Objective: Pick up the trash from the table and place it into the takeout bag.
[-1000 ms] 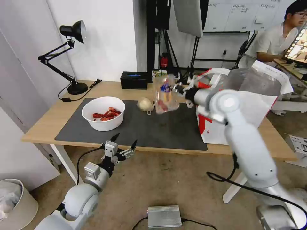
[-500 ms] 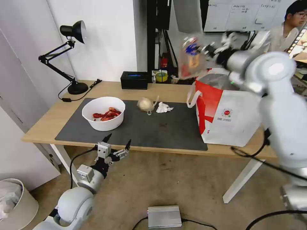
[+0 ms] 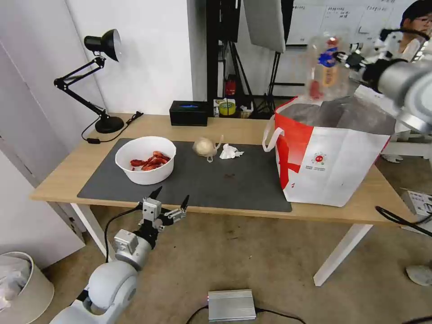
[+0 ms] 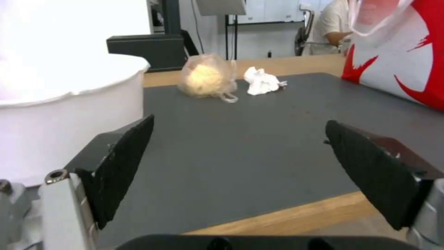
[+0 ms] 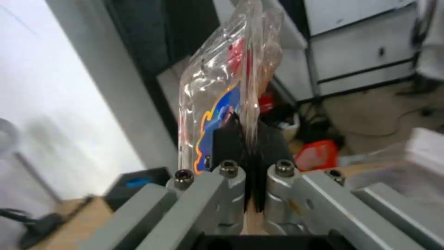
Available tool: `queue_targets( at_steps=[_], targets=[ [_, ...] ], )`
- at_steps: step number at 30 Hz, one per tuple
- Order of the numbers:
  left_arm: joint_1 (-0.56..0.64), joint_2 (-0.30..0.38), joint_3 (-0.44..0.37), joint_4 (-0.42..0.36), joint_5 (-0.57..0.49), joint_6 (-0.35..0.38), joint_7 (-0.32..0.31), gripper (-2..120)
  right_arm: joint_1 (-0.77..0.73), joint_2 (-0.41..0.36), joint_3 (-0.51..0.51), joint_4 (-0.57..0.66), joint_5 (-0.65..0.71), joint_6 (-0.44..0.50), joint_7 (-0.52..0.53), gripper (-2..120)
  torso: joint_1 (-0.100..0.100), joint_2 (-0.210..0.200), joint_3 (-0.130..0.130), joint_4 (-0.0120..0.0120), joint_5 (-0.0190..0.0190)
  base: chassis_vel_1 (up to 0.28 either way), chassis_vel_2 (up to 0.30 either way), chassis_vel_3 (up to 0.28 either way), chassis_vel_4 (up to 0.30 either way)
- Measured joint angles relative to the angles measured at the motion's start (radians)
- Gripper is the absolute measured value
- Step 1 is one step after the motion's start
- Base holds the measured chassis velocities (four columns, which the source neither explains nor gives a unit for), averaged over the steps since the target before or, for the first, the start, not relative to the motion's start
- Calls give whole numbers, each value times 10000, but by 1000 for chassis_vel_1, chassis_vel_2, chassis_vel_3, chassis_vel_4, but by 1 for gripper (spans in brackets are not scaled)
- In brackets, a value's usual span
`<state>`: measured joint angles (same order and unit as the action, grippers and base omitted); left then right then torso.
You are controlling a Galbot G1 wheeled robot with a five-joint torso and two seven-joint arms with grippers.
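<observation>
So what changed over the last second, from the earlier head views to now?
The right gripper, shut on the clear plastic clamshell tray, carried it from the dark mat up and rightward over the white-and-red takeout bag. Left gripper, white bowl, beige ball and tissue stayed put.

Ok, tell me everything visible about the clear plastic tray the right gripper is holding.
The clear plastic clamshell tray is thin, glossy and see-through, with a blue, orange and red label and red pieces inside. It hangs upright in the air above the open top of the takeout bag, touching nothing but the right gripper, whose dark fingers are shut on its edge.
</observation>
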<state>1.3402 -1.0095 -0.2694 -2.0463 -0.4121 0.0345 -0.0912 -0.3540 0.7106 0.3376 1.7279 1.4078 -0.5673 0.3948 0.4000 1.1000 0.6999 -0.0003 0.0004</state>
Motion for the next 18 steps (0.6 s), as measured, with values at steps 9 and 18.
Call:
queue_targets(
  at_steps=[9,18],
  targets=[
    [-236,-112,315,75,41,-7,-230,100,-987,-489,109,-289,-2491,497,-1127,0,1,0,0,1,-3,0,0,0,0],
    [-201,-137,395,21,110,-8,-241,100,-2201,-806,451,369,-2761,373,-1014,0,0,0,0,2,-4,0,0,0,0]
  ],
)
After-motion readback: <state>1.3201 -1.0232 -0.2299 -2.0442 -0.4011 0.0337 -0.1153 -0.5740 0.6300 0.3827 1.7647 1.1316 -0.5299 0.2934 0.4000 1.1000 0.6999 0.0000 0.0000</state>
